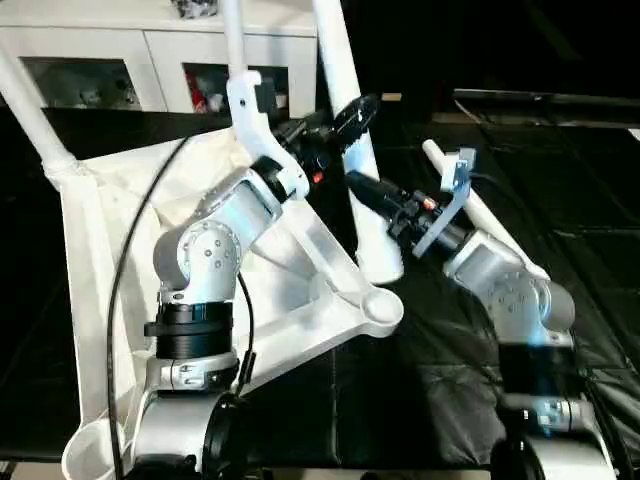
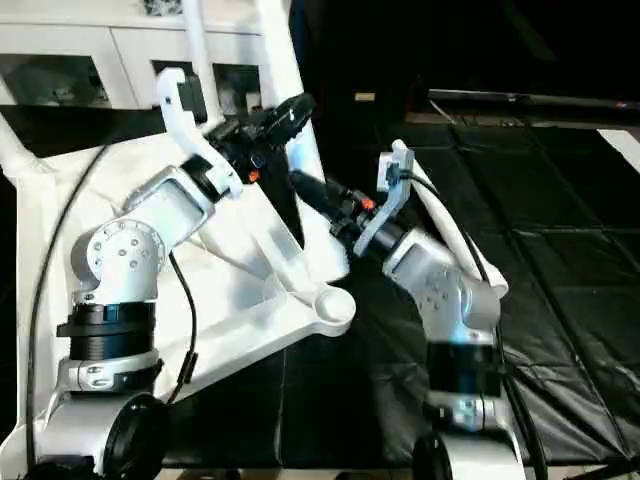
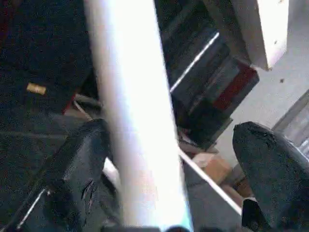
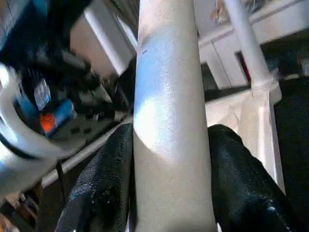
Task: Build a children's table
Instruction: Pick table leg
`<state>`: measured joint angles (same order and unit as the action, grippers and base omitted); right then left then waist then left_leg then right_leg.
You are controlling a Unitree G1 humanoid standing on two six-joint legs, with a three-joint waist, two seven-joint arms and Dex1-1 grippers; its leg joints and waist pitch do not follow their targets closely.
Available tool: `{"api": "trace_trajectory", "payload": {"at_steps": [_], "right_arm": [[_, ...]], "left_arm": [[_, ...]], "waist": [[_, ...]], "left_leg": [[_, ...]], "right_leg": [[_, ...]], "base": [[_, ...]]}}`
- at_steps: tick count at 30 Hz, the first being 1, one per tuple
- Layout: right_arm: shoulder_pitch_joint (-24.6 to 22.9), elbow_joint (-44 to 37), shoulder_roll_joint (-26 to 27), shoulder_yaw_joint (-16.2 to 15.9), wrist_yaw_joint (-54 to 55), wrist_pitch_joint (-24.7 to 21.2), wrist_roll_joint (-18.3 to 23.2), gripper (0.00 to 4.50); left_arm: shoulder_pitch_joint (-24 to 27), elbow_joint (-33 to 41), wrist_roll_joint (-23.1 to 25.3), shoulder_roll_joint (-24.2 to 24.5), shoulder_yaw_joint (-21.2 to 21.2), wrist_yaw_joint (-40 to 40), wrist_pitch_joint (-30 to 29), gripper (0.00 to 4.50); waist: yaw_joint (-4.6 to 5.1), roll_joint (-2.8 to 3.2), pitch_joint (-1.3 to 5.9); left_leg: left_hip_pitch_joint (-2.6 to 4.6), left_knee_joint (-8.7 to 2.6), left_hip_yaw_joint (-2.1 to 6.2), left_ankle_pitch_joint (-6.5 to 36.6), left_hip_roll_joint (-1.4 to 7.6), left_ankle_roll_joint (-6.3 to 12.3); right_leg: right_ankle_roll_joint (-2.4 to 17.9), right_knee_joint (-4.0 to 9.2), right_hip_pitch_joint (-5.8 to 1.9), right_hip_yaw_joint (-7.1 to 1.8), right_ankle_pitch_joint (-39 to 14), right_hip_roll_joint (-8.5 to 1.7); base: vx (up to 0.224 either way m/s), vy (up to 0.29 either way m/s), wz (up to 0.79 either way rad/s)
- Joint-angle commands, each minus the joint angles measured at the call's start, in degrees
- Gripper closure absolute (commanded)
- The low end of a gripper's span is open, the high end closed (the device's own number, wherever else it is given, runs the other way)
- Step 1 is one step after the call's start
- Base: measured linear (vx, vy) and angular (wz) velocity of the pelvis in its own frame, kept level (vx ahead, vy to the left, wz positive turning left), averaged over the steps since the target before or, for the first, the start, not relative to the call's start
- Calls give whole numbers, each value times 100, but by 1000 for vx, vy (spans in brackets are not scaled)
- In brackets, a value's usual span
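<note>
- The table top (image 1: pixel 330 260) lies upside down on the black mat (image 1: pixel 430 390), ribbed underside up, tilted so that its far side is raised.
- An empty round corner socket (image 1: pixel 383 308) is seen at the near corner of the top, between the two silver forearms. A second empty socket (image 1: pixel 82 450) sits at the near left corner.
- The right end effector (image 2: pixel 322 199) is located just beyond the near socket, to its right. Its black fingers (image 4: pixel 108 183) are pressed against both sides of a white leg (image 4: pixel 169 121), which is pinched between them.
- The pinched leg (image 1: pixel 345 110) stands nearly upright, leaning slightly left at its upper end. Its lower end (image 1: pixel 380 262) is positioned just behind the near socket; whether it is seated cannot be told.
- The left end effector (image 1: pixel 352 118) is positioned higher on the same leg. Its fingers (image 3: pixel 270 169) are spread wide; the leg (image 3: pixel 135 111) passes between them, close to one finger and well apart from the other.
- A further leg (image 1: pixel 500 225) lies on the mat behind the right forearm.
- Two more legs are seen upright on the far part of the top: one (image 1: pixel 30 110) at the far left corner, one (image 1: pixel 233 40) behind the left arm.
- A white cabinet (image 1: pixel 150 60) with glass doors stands at the far side.
</note>
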<state>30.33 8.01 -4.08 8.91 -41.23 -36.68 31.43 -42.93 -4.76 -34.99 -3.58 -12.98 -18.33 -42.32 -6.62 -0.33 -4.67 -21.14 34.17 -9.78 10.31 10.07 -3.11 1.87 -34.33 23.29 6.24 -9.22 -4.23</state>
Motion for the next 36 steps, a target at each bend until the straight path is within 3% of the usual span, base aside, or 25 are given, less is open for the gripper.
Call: {"api": "trace_trajectory", "payload": {"at_steps": [1, 3, 6, 8, 12, 13, 24, 33, 36], "right_arm": [[5, -177, -71, -241, 82, 273, -296, 266], [-50, -212, -138, -678, 270, 645, -804, 266], [-60, -175, -91, -954, 598, 957, -1249, 266], [-47, -109, -25, -1022, 863, 1105, -1460, 266], [-47, -81, 10, -1227, 1041, 1465, -1795, 266], [-46, -99, 26, -1293, 1071, 1500, -1847, 266], [-79, -62, 32, -1547, 1241, 1802, -2158, 266], [-70, -53, -4, -1595, 1149, 1823, -2122, 266], [-47, -52, -30, -1549, 1068, 1772, -2041, 196]], "left_arm": [[22, 106, 73, -71, 134, 110, -135, 0], [34, 121, 104, -159, 147, 423, -186, 27], [43, 135, 292, -211, 240, 801, -69, 37], [38, 167, 375, -328, 202, 1070, -12, 71], [31, 222, 486, -537, 140, 1382, 113, 81], [45, 241, 515, -580, 156, 1441, 126, 106], [103, 257, 464, -844, 95, 1926, 99, 183], [59, 187, 359, -711, 76, 1845, 198, 237], [-1, 131, 375, -591, 66, 1762, 307, 261]], "waist": [[-27, -37, 491], [-16, -39, 482], [-11, -46, 476], [11, -53, 474], [5, -55, 484], [10, -52, 486], [33, -34, 473], [35, -21, 491], [29, -11, 505]], "left_leg": [[20, -356, 99, 644, 281, 247], [21, -359, 100, 706, 291, 179], [22, -365, 102, 760, 276, 177], [17, -368, 105, 766, 276, 177], [14, -361, 109, 678, 290, 237], [12, -360, 108, 668, 287, 258], [16, -360, 107, 779, 284, 274], [16, -349, 103, 740, 282, 303], [19, -344, 106, 734, 285, 300]], "right_leg": [[693, 459, -364, -331, -1670, -478], [626, 466, -355, -331, -1727, -473], [551, 486, -356, -331, -1858, -481], [511, 492, -355, -327, -1862, -467], [590, 461, -351, -335, -1596, -473], [612, 448, -358, -335, -1540, -468], [626, 457, -361, -339, -1518, -456], [723, 442, -370, -341, -1353, -456], [720, 437, -378, -339, -1324, -455]], "base": [[0, 0, 0], [0, 0, 0], [0, 0, 0], [0, 0, 0], [0, 0, 0], [0, 0, 0], [0, 0, 0], [0, 0, 0], [0, 0, 0]]}}
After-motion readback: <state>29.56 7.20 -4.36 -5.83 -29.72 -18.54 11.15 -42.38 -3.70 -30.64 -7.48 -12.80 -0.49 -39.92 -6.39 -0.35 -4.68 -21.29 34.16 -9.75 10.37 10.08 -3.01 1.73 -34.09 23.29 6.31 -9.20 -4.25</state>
